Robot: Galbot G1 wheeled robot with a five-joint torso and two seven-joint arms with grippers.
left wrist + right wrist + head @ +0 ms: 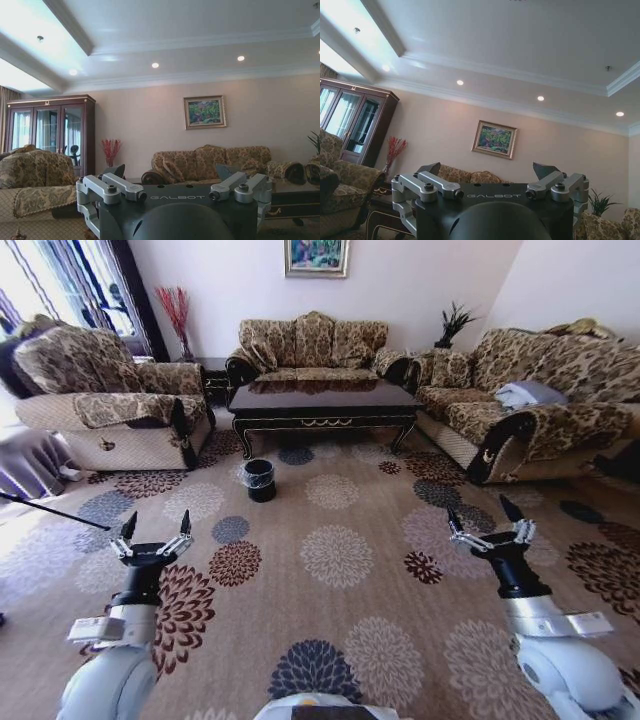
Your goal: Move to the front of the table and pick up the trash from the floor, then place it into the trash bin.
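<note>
Right sofa point(540, 410) cut by right picture edge; left armchair point(100, 395) cut by left edge. Trash bin point(260, 480) near table's point(325, 405) front left corner: contents too small to tell. Framed painting point(317, 257) cut by top edge. Thin dark rod point(55, 512) at left: origin out of frame, identity unclear.

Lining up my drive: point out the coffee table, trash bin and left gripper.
coffee table point(322, 398): head view, glossy top.
trash bin point(260, 487): head view, black side wall.
left gripper point(155, 537): head view, midway between open fingertips.

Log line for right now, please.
phase: approach | left end effector: open, empty | right end effector: open, empty | small round black bin: beside dark coffee table
</note>
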